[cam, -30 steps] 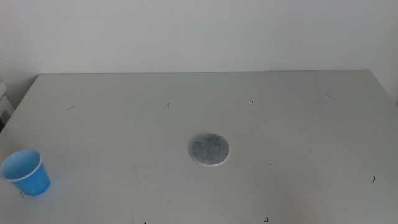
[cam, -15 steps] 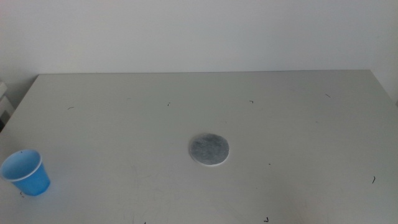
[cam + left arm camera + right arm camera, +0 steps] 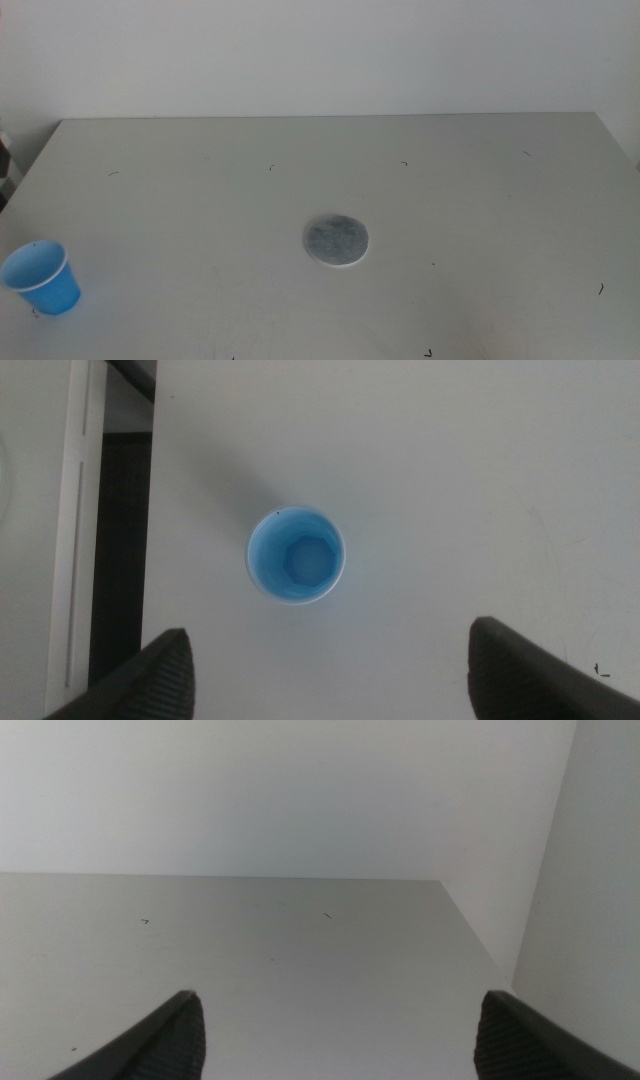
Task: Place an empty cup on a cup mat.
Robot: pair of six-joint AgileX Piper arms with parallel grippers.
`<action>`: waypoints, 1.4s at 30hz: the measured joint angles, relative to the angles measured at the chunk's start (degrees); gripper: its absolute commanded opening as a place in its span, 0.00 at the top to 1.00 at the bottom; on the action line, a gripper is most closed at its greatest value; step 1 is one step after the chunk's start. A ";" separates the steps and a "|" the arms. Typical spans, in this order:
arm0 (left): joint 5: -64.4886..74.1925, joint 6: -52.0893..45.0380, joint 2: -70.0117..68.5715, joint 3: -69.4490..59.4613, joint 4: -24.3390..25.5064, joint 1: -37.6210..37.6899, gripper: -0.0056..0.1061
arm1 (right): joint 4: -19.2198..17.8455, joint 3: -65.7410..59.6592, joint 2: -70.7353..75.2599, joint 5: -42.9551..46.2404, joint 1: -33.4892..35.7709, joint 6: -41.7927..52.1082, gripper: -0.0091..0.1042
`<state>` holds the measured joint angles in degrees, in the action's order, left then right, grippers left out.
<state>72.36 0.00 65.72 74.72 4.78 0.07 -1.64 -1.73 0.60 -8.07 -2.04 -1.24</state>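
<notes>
The blue cup (image 3: pixel 42 278) stands upright and empty at the near left of the table. It shows from above in the left wrist view (image 3: pixel 296 555). The round grey cup mat (image 3: pixel 336 240) with a white edge lies flat near the table's middle, far to the right of the cup. My left gripper (image 3: pixel 330 632) hangs above the cup with its jaws wide open, apart from it. My right gripper (image 3: pixel 340 998) is open and empty over bare table. Only a dark bit of my left gripper shows in the middle view, at the left edge.
The table's left edge (image 3: pixel 150 540) runs close beside the cup, with a white rail and a dark gap beyond it. The table's far right corner (image 3: pixel 440 882) meets a white wall. Small dark specks (image 3: pixel 404 164) dot the tabletop.
</notes>
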 measured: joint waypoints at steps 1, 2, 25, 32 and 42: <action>0.00 0.00 0.68 0.00 0.19 0.00 0.01 | 0.00 0.00 0.00 0.00 0.00 0.00 0.09; 0.00 -0.38 1.43 0.00 0.52 0.00 0.01 | 0.00 0.00 0.00 0.00 0.00 0.00 0.09; -1.24 -20.31 21.09 0.00 -6.45 -18.90 0.01 | 0.00 0.00 0.00 0.00 0.00 0.00 0.09; -4.80 -20.47 29.95 0.04 -6.59 -18.90 0.01 | 0.00 0.00 0.00 0.00 0.00 0.00 0.09; -8.60 -20.51 39.77 0.06 -9.34 -18.90 0.01 | 0.00 0.00 0.00 0.00 0.00 0.00 0.09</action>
<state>63.76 -20.51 105.49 74.78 -4.57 -18.83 -1.64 -1.73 0.60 -8.07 -2.04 -1.24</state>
